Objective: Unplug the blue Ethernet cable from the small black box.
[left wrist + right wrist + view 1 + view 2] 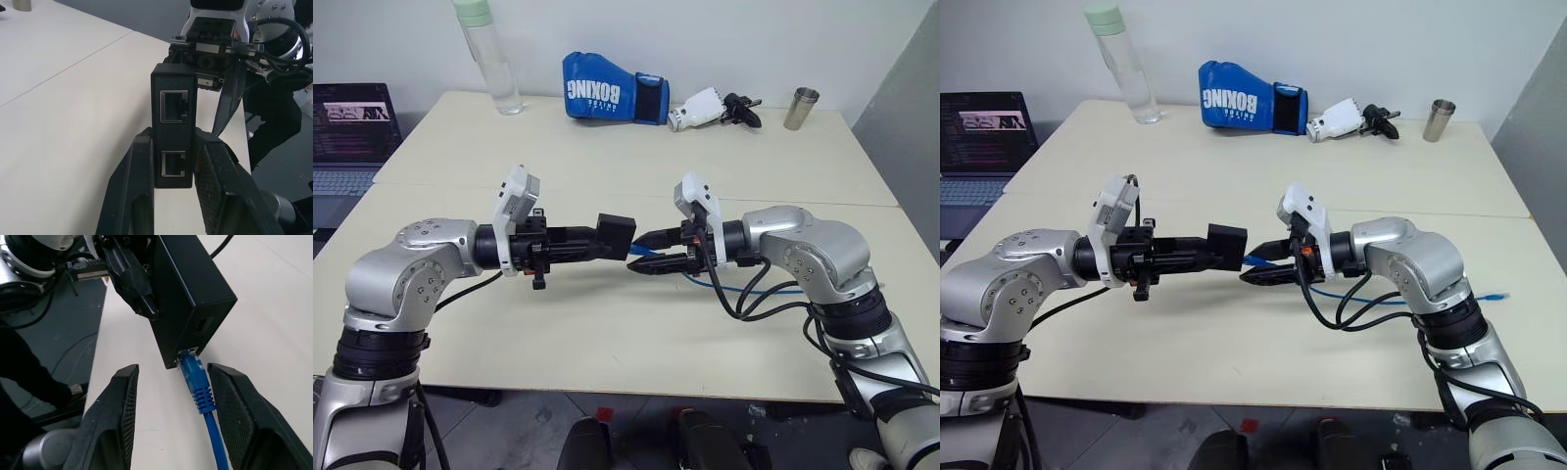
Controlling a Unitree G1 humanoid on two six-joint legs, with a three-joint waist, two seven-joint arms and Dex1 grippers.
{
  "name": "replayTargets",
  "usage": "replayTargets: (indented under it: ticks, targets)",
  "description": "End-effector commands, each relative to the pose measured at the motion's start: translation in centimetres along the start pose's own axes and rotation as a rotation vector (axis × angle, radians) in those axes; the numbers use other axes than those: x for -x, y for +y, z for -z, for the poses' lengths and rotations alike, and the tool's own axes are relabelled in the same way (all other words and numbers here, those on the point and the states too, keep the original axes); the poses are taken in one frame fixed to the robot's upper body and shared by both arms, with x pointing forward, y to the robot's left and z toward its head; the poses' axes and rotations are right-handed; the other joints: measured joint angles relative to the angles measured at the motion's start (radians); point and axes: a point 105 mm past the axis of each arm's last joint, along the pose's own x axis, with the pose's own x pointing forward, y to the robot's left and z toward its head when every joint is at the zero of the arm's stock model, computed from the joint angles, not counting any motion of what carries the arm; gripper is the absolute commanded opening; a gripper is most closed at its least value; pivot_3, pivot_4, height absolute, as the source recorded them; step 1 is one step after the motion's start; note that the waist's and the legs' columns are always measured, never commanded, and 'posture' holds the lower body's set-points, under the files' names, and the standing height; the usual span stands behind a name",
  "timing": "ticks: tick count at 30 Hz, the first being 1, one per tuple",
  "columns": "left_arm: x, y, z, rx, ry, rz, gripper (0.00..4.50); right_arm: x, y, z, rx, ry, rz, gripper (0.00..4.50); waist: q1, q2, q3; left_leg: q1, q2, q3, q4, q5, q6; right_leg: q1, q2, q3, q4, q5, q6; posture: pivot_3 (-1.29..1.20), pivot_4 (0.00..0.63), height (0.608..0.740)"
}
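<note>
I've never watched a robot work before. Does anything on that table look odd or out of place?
Nothing is spilled or broken. The one oddity is a blue boxing glove lying at the table's far edge, beside a bottle and a metal cup, unrelated to the cable work.

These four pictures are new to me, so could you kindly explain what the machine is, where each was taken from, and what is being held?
It is a humanoid robot with two silver arms, each ending in a black two-fingered claw. The two wide pictures come from cameras in its head, looking down over a cream table. The two close-ups come from cameras on its wrists, looking along each claw's fingers.

The left claw is shut on a small matte-black box, held above the table. The right claw stands open on either side of a thin bright-blue Ethernet cable, which is still plugged into the box and is not yet gripped.

At the table's far edge lie a clear plastic bottle, a blue boxing glove, a white and black tool and a small steel cup. A laptop sits at the left.
</note>
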Motion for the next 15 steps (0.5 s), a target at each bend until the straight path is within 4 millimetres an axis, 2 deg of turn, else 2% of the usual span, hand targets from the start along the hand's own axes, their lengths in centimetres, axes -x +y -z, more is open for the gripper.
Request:
replayTargets:
  ticks: [1, 15]
  targets:
    - [0.21, -0.60, -0.94, -0.045, 0.006, 0.019, 0.78, 0.52, 0.42, -1.30, 0.026, -0.027, -0.055, 2.34, 0.000, 0.000, 0.000, 0.000, 0.000, 0.000, 0.000, 0.000, 0.000, 0.000, 0.000, 0.000, 0.000, 0.000, 0.000, 0.00, 0.150, 0.740]
    - [0.34, -0.82, -1.13, -0.008, -0.004, 0.036, 0.78, 0.41, 0.20, -1.23, 0.019, -0.017, -0.100, 2.34, 0.000, 0.000, 0.000, 0.000, 0.000, 0.000, 0.000, 0.000, 0.000, 0.000, 0.000, 0.000, 0.000, 0.000, 0.000, 0.00, 0.150, 0.740]
